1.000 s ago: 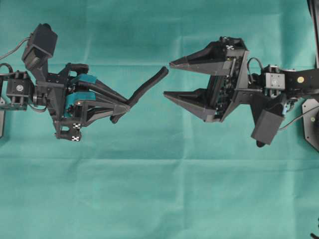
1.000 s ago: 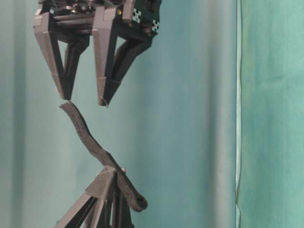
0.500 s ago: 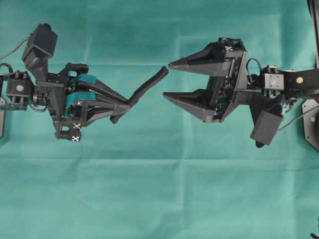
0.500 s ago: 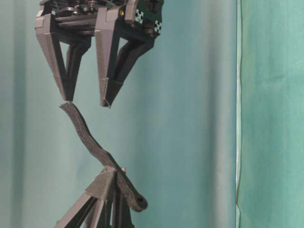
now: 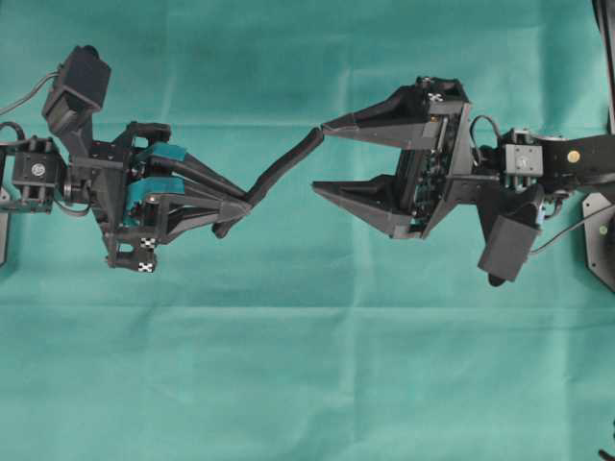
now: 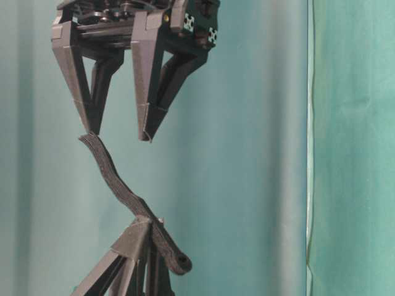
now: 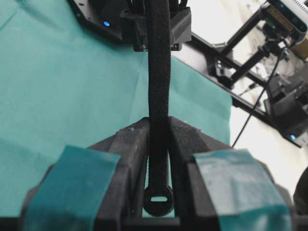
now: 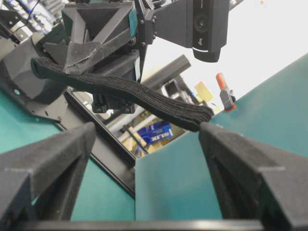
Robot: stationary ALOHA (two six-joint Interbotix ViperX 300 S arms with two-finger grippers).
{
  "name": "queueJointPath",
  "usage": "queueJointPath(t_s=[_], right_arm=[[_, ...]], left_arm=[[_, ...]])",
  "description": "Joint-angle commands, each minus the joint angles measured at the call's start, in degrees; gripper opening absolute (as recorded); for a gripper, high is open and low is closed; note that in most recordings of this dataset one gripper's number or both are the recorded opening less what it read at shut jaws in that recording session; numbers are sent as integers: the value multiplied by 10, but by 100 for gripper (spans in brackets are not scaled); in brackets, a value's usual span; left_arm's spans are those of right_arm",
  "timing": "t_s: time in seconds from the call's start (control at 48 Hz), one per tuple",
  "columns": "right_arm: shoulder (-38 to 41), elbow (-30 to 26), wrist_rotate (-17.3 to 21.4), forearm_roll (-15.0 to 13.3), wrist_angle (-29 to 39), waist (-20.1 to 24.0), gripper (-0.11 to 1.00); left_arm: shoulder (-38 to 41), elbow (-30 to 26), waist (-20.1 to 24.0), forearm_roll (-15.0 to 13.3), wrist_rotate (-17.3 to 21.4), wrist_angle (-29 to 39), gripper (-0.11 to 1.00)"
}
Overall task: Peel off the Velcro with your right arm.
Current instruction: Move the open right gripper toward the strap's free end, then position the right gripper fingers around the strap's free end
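Left gripper [image 5: 240, 204] at scene left, above the cloth [image 5: 307, 384], clamped on the Velcro [image 5: 283, 165] near its knob end. Strip runs right and far; free end touches the far finger [image 5: 370, 123] of the right gripper [image 5: 322, 158], jaws spread.

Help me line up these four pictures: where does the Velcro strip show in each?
Overhead: Velcro left of centre, slanting up to the right.
Table-level: lower left, rising from the left gripper.
Left wrist: centre, running vertically.
Right wrist: upper middle, across.
Shared landmark: left gripper clamped on it.
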Motion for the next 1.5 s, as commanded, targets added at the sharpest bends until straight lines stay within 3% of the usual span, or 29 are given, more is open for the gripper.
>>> queueJointPath(t_s=[0.0, 0.313, 0.667, 0.875, 1.48], right_arm=[[-4, -11, 1, -1, -6, 3, 53], [-4, -5, 2, -1, -5, 3, 42], [-4, 4, 3, 0, -13, 2, 39], [-4, 11, 3, -1, -24, 3, 25], [-4, 14, 5, 0, -25, 3, 24]], left_arm=[[-5, -5, 2, -1, 1, -5, 10], [-5, -6, 5, -1, 1, -5, 10], [-5, -5, 9, -1, 0, -6, 10], [-5, -6, 10, -3, 0, -6, 10], [-5, -5, 10, -3, 0, -5, 10]])
